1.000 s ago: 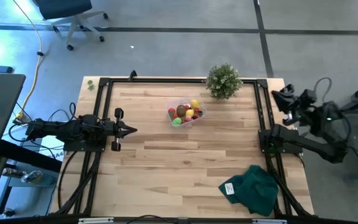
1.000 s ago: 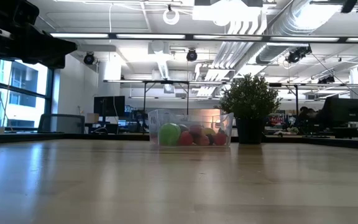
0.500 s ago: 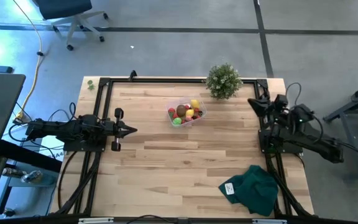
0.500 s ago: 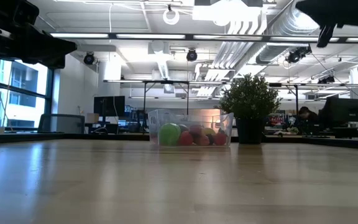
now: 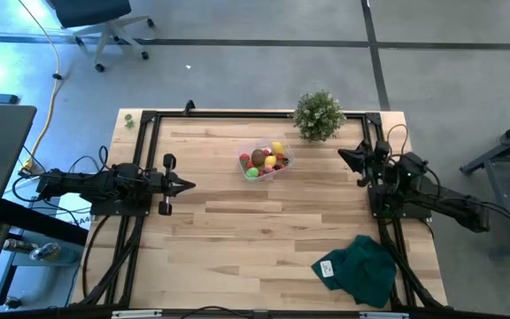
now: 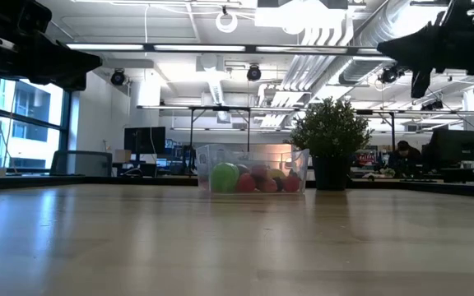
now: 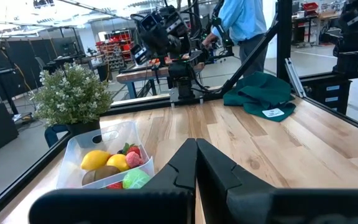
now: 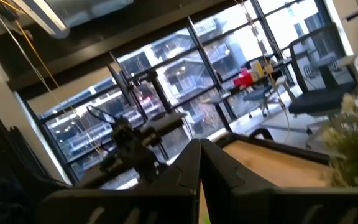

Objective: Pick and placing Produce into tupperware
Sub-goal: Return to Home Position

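The clear tupperware stands on the table's far middle, and the produce lies inside it: a yellow lemon, a brown kiwi, a green ball and red berries. My left gripper hovers shut and level at the table's left side, pointing toward the right edge, with nothing in it. My right gripper is shut too. It hangs above the table's right side, pointing toward the tupperware and well short of it.
A bushy potted plant stands at the far edge, right of the tupperware. A dark green cloth lies at the near right corner. Black frame rails run along the table's edges. A person stands beyond the table.
My right gripper has swung down from high above the table's right side and come farther in over the table toward the left, rolling a little; it has stayed shut. The tupperware, produce and left arm have kept still.
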Action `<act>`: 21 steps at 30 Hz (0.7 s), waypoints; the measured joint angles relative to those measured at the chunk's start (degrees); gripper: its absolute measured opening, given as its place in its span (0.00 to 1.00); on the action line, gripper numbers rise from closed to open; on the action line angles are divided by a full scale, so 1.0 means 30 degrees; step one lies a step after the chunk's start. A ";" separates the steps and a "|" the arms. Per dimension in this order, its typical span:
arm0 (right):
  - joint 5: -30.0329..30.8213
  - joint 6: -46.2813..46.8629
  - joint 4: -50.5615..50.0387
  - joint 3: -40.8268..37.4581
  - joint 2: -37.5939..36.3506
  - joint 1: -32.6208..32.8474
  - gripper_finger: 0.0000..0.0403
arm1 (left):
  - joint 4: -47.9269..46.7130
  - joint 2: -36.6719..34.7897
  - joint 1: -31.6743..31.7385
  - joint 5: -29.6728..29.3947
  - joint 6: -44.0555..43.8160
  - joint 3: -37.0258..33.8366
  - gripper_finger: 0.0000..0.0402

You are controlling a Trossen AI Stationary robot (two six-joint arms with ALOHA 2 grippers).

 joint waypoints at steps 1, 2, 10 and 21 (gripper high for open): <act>-0.0001 0.0008 -0.0099 -0.0125 0.0000 0.0000 0.00 | 0.0000 0.0000 0.0000 0.0000 0.0000 0.0000 0.00; -0.0004 0.0010 -0.0200 -0.0235 0.0000 0.0000 0.00 | 0.0000 0.0000 0.0004 0.0000 0.0000 0.0000 0.00; 0.0011 -0.1013 -0.1567 -0.0384 0.0000 0.0000 0.00 | 0.0000 0.0000 0.0000 0.0000 0.0002 0.0000 0.00; 0.0306 -0.3235 -0.5937 -0.0384 0.0000 0.0000 0.00 | 0.0000 0.0000 0.0000 0.0000 0.0004 0.0000 0.00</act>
